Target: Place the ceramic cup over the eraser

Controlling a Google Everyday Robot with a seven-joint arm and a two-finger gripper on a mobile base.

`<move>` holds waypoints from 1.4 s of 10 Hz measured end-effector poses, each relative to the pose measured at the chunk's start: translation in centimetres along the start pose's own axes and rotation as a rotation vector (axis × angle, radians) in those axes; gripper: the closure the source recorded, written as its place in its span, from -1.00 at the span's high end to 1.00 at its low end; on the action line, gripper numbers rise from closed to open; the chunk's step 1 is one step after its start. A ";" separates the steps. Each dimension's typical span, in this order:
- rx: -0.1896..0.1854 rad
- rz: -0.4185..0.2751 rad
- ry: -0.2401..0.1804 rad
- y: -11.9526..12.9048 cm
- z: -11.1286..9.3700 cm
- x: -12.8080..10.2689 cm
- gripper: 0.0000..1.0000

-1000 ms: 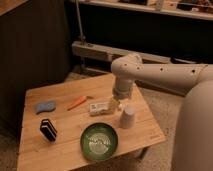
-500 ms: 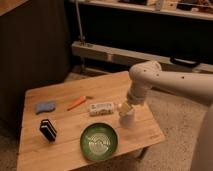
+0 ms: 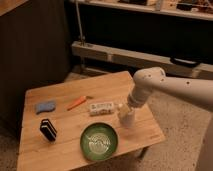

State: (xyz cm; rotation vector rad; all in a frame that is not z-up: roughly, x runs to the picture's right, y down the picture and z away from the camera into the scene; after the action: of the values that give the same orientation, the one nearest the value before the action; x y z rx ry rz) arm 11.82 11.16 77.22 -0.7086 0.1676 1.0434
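Hovering wide-open claw [image 3: 125, 107] directly over ceramic cup [image 3: 126, 119]; eraser [image 3: 48, 130] well apart.

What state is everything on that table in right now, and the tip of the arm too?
Ceramic cup: standing, right of the packet.
Eraser: uncovered, near the left front.
Green bowl: open side up, by the front edge.
White packet: lying flat, mid-table.
End effector: at the cup's top.
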 end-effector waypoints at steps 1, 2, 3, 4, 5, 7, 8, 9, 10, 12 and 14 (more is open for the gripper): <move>-0.006 -0.009 -0.011 0.4 0.4 -0.6 0.58; -0.007 -0.013 -0.013 0.4 0.8 -0.6 0.58; -0.009 -0.017 -0.013 0.5 1.1 -0.7 0.58; -0.013 -0.021 -0.011 0.7 1.5 -0.8 0.58; -0.017 -0.017 -0.011 0.8 1.7 -0.8 0.58; -0.015 -0.006 -0.005 0.6 1.8 -0.4 0.58; -0.013 -0.003 0.006 0.6 1.9 -0.3 0.58; -0.010 -0.002 0.021 0.7 2.0 -0.3 0.58; -0.007 0.005 0.033 0.4 2.0 0.1 0.58; -0.008 0.016 0.052 -0.1 2.2 0.9 0.58; -0.018 0.016 0.065 0.1 2.9 1.2 0.58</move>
State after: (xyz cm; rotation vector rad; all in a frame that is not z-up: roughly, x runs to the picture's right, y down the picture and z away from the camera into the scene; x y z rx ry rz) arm 11.79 13.90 78.86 -0.7585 0.2205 1.0387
